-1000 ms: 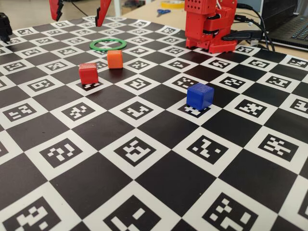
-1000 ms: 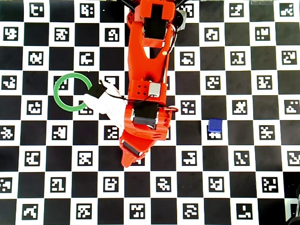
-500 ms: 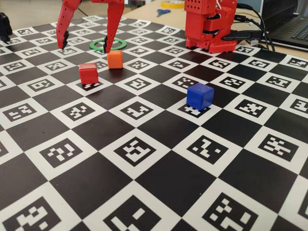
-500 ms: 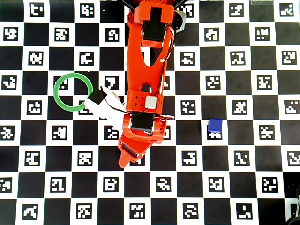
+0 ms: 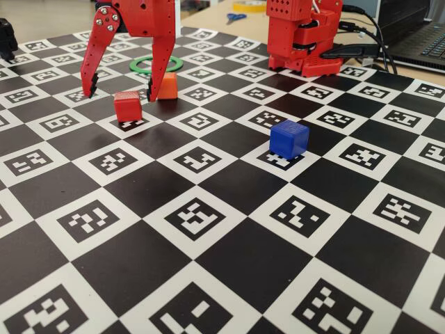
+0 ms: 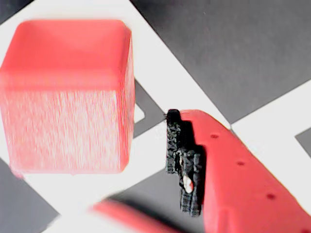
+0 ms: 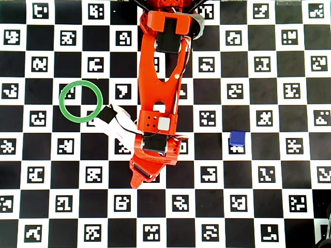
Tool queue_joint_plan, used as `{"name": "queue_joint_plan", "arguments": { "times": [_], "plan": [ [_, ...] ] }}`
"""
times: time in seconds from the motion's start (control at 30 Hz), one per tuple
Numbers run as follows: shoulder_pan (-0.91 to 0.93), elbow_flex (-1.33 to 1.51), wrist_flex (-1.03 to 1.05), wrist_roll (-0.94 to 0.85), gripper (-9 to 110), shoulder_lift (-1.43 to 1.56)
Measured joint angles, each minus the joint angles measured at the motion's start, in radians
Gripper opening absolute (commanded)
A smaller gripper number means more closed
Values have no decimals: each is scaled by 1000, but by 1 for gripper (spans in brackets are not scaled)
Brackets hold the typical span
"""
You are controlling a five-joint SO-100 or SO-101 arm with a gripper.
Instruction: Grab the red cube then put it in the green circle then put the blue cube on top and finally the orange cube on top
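The red cube [image 5: 128, 106] sits on a white square at the left of the fixed view. My red gripper [image 5: 121, 94] is open, with one fingertip on each side of the cube, just above the mat and not touching it. In the wrist view the red cube [image 6: 68, 97] fills the upper left, a gap away from the black finger pad [image 6: 183, 160]. The orange cube [image 5: 167, 85] stands just behind, partly hidden by a finger. Further back lies the green circle [image 5: 167, 65], with nothing in it. The blue cube [image 5: 288, 138] stands alone at centre right. In the overhead view the arm [image 7: 160, 93] hides the red and orange cubes.
A black-and-white marker mat [image 5: 222, 278] covers the table. The arm's red base [image 5: 302, 38] stands at the back right, with cables and a laptop [image 5: 417, 35] beside it. Scissors [image 5: 235, 17] lie beyond the mat. The gripper's white mount and black wrist camera show beside the green circle [image 7: 62, 101].
The gripper has come down from higher up and now straddles the red cube. It has stayed open. No cube has moved.
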Motion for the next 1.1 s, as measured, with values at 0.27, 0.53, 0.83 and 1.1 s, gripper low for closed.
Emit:
{"name": "queue_joint_plan", "arguments": {
  "times": [0.27,0.53,0.83,1.1],
  "plan": [
    [14,0,-11,-23,40,-26],
    [17,3,-23,-25,39,-26],
    [17,6,-46,-26,34,-26],
    [17,9,-46,-38,25,-26]
  ]
}}
